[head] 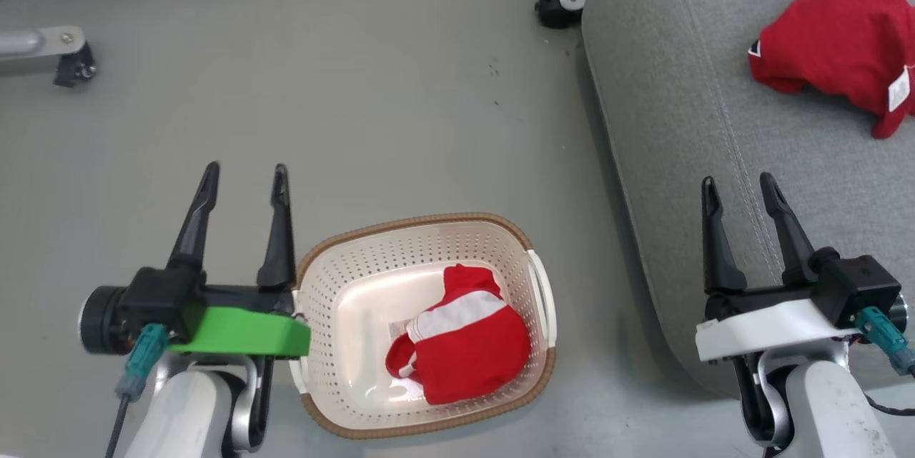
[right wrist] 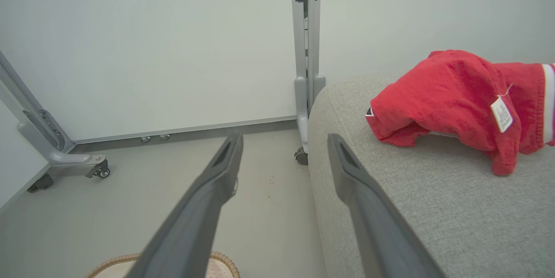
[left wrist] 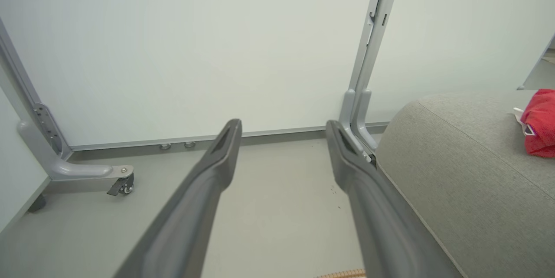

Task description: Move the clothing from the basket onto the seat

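just right of the left tool (head: 246, 168), tucked against its green bracket (head: 243, 333), sits the basket (head: 343, 279) on the floor (head: 357, 86). the bracket hides the basket's left edge. left tool: fingers spread wide, nothing between them. right tool (head: 737, 179): same, spread and empty, hanging over the near edge of the seat (head: 679, 122).

count of red pieces: 2.
- garment one (head: 465, 351): bunched in the basket's right half, red with white bands. lies between the two tools, nearer the left one. covers part of a paper label (head: 399, 329), print unreadable.
- garment two (head: 836, 51): on the seat, ahead and right of the right tool, well apart from it. cut off by the frame edge in head view and in right wrist view. white tag (head: 899, 90) on it, text too small to read. black-and-white patch (head: 754, 51) at its left tip, can't tell what it is.

left wrist view catches a sliver of the basket's brown edge at the bottom by the right finger, plus a scrap of garment two at far right.

other counts: 1 basket, 1 seat (runs out of frame right and at the top, one stitched seam (head: 723, 122)), 2 tools, 2 castor feet. left castor foot (head: 71, 65) is ahead-left of the left tool. middle castor foot (head: 554, 11) is ahead between the tools, at the seat's corner.
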Controlling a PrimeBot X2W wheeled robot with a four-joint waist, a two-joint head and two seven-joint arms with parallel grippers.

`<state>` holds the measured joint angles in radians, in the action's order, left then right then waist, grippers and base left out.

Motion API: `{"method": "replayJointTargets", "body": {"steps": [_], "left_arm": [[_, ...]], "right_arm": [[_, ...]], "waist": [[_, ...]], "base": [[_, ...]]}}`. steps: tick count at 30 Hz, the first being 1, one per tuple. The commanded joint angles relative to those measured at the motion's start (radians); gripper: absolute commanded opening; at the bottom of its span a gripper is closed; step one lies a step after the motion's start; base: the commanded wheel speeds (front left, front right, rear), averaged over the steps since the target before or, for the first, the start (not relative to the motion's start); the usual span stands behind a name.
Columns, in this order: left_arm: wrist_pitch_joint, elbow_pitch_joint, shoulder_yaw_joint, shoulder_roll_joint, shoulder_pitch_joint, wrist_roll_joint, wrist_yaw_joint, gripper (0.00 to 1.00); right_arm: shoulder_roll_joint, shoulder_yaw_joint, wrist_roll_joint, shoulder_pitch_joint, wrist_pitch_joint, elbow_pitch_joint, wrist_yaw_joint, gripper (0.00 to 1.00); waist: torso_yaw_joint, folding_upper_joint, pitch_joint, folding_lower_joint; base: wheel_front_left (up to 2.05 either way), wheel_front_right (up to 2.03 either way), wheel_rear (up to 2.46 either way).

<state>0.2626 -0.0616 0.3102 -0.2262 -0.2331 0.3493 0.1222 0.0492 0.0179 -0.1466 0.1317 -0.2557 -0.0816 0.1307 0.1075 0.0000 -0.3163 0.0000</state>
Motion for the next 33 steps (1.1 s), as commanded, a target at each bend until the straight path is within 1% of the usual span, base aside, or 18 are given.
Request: {"method": "replayJointTargets", "body": {"steps": [1, 6, 10, 16, 21, 25, 33], "left_arm": [[0.003, 0.0, -0.025, 0.01, 0.036, -0.009, 0.006, 1.0], [0.002, -0.021, -0.121, 0.027, 0.121, -0.027, 0.006, 1.0], [0.002, -0.031, -0.156, 0.041, 0.176, -0.05, -0.017, 1.0], [0.002, -0.055, -0.163, 0.055, 0.234, -0.086, -0.062, 1.0], [0.002, -0.073, -0.162, 0.068, 0.269, -0.105, -0.08, 1.0], [0.002, -0.092, -0.169, 0.075, 0.292, -0.116, -0.093, 1.0], [0.002, -0.117, -0.18, 0.089, 0.313, -0.14, -0.108, 1.0]], "right_arm": [[0.004, -0.006, 0.0, -0.028, 0.009, 0.02, 0.0, 1.0], [0.003, -0.026, 0.009, -0.09, 0.053, 0.082, 0.0, 1.0], [0.003, -0.034, 0.008, -0.13, 0.093, 0.115, 0.0, 1.0], [0.003, -0.045, -0.004, -0.188, 0.129, 0.145, 0.0, 1.0], [0.003, -0.054, -0.007, -0.226, 0.148, 0.162, 0.0, 1.0], [0.003, -0.047, 0.012, -0.255, 0.17, 0.179, 0.0, 1.0], [0.003, -0.042, 0.035, -0.296, 0.207, 0.224, 0.0, 1.0]], "waist": [[-0.086, 0.0, 0.087, 0.0], [-0.12, 0.0, 0.15, 0.0], [-0.129, 0.0, 0.187, 0.0], [-0.12, 0.0, 0.228, 0.0], [-0.106, 0.0, 0.259, 0.0], [-0.1, 0.0, 0.285, 0.0], [-0.098, 0.0, 0.311, 0.0]], "base": [[0.0, 0.0, 0.0], [0.0, 0.0, 0.0], [0.0, 0.0, 0.0], [0.0, 0.0, 0.0], [0.0, 0.0, 0.0], [0.0, 0.0, 0.0], [0.0, 0.0, 0.0]]}}
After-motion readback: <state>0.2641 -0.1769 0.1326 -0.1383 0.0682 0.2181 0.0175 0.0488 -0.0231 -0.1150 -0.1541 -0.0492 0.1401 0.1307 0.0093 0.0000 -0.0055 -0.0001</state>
